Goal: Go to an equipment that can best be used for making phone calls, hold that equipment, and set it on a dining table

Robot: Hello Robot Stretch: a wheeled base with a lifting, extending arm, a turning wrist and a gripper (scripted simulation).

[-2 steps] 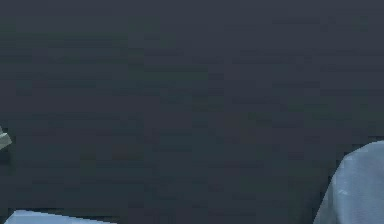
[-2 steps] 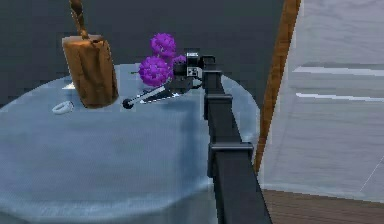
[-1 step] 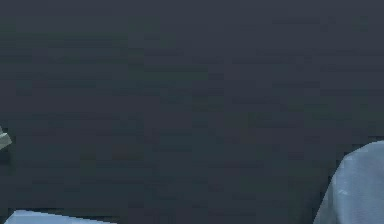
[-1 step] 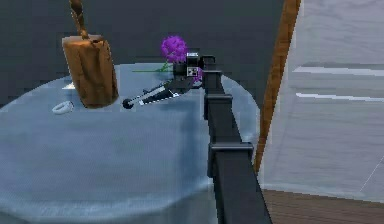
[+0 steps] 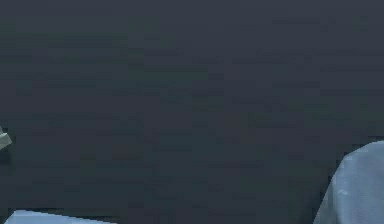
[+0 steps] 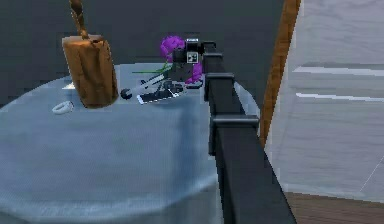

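**A:** Where's the thing we're after?

**B:** In the arm side view there's a flat dark slab (image 6: 160, 97) with a pale edge, which I take for the phone. It lies on the round counter (image 6: 110, 165), toward the back of the top, a little right of centre. A brown upright block (image 6: 90, 72) stands to its left, and a purple thing (image 6: 174, 46) sits just beyond it.

**A:** And the arm?

**B:** The arm (image 6: 235, 140) stretches out along the counter's right side, with the gripper (image 6: 150, 87) right at the slab. I can't tell whether it is over the slab or touching it.

**A:** Have the fingers got it?

**B:** I can't tell. The slab lies on the counter right at the fingers, so nothing shows a hold. I can't make out how the fingers are set either.

**A:** So how do you want to play the grasp?

**B:** The slab is thin and flat, so I'd bring the fingers low, nearly to the counter top, and take it across its narrow width. Then I'd lift straight up in small steps and only trust the hold once the slab hangs clear of the surface. I'd stay away from the block, the purple thing and the small white ring (image 6: 65, 107) on the left. I'd also pull the arm in before turning, since a door (image 6: 340, 100) stands to the right and a dark wall (image 5: 190, 90) is ahead.
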